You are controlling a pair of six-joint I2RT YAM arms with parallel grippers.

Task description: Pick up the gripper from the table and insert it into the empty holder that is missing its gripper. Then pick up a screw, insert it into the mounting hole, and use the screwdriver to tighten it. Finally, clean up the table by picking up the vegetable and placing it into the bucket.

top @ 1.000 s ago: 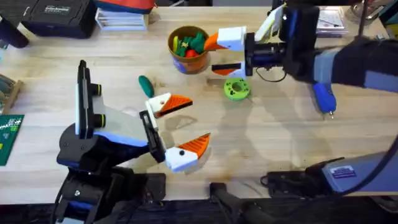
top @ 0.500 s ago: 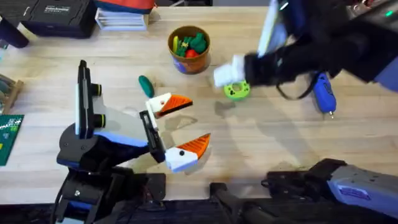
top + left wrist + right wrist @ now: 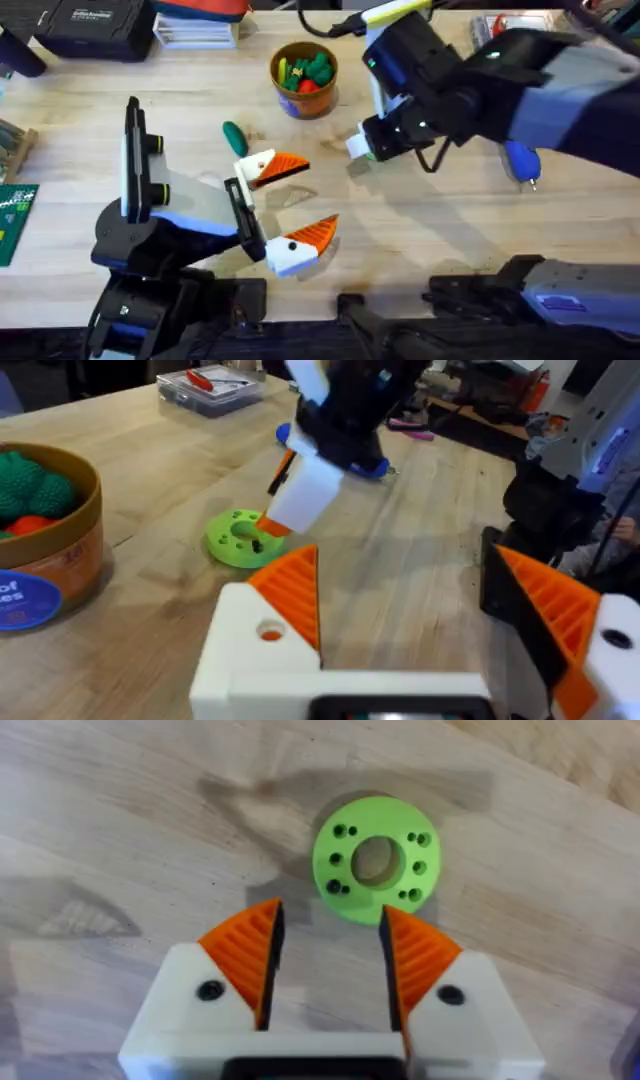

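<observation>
Since the earlier overhead frames, the right arm has been swinging away from the bucket [image 3: 304, 78] and tipping downward, so its right gripper [image 3: 362, 148] is now hovering over the light green disc [image 3: 372, 152], largely covering it.

In the overhead view, the left gripper [image 3: 300, 205] is resting low over the worktop [image 3: 420, 240] with its jaws spread wide, holding nothing. The vegetable [image 3: 234, 137] is lying on the wood between the bucket and the left gripper, well apart from the bucket. The screwdriver [image 3: 520, 162] is lying to the right, partly under the right arm.

In the left wrist view, the left gripper [image 3: 420, 630] is showing its jaws parted, with the disc [image 3: 244, 538] and the bucket [image 3: 50, 550] beyond, and the right gripper [image 3: 290, 500] is pointing down at the disc.

In the right wrist view, the right gripper [image 3: 328, 960] is holding its jaws open and empty just above the disc [image 3: 376, 860].
</observation>
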